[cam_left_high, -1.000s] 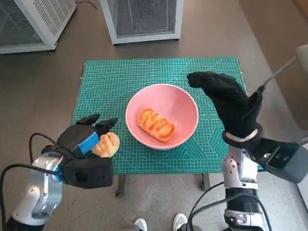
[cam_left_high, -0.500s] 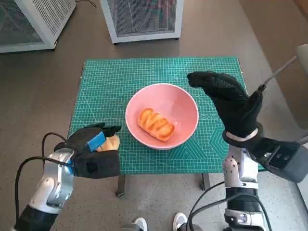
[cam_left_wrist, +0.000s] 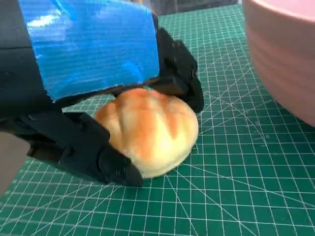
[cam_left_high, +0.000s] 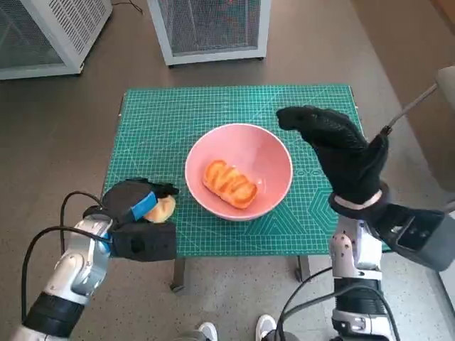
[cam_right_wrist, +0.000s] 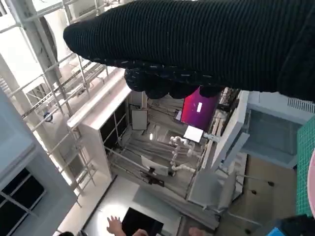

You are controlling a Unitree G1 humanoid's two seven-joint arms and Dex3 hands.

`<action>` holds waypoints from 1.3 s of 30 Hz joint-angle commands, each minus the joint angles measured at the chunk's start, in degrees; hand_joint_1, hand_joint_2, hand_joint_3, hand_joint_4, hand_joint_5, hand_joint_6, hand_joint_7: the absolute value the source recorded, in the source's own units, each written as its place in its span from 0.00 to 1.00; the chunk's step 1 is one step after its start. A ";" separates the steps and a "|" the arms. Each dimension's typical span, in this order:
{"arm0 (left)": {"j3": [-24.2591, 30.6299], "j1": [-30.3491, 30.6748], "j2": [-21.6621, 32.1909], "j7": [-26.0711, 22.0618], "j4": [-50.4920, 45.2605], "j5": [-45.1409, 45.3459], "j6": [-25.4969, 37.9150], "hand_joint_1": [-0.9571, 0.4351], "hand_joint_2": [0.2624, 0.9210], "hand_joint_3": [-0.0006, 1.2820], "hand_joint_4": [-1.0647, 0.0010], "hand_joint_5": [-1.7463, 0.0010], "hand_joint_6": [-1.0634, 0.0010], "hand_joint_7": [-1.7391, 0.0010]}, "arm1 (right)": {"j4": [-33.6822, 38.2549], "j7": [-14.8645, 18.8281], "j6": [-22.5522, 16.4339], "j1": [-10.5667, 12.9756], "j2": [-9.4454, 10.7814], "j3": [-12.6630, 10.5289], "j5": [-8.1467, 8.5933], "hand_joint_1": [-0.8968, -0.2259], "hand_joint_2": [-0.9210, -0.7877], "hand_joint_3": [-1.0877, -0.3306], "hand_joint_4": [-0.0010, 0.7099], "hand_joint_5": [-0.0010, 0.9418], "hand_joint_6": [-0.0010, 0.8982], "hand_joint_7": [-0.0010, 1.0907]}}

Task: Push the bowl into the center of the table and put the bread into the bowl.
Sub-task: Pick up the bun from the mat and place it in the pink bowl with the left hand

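Green cutting mat [cam_left_high: 213,114] covers the table; pink bowl [cam_left_high: 239,170] at frame centre holds one bread [cam_left_high: 229,183]. Right hand [cam_left_high: 334,145], fingers together and empty, unchanged at right. Left hand [cam_left_high: 135,202] has closed further over the second bread [cam_left_high: 163,209] at lower left, now cupping it and hiding most of it.
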 commanded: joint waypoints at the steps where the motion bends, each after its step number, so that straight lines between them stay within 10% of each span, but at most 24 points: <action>1: 1.07 1.08 1.64 -1.27 -1.90 -1.06 -0.84 0.69 0.99 0.05 0.34 0.33 0.38 0.37 | 0.18 0.35 0.92 1.23 -0.06 -0.16 0.42 0.52 0.00 0.67 0.47 0.01 0.00 0.58; 21: 15.32 0.10 1.51 -4.93 -27.42 -7.18 5.76 0.69 0.99 0.04 0.31 0.38 0.39 0.33 | 1.27 0.64 0.87 0.48 -0.20 -0.51 0.23 0.53 0.00 0.67 0.47 0.01 0.00 0.58; 39: 8.06 -15.88 -4.13 -5.26 -27.47 -4.96 4.36 0.69 0.99 0.03 0.28 0.39 0.40 0.33 | 1.46 0.47 0.25 0.09 -0.02 -0.31 -0.39 0.54 0.00 0.66 0.47 0.01 0.00 0.58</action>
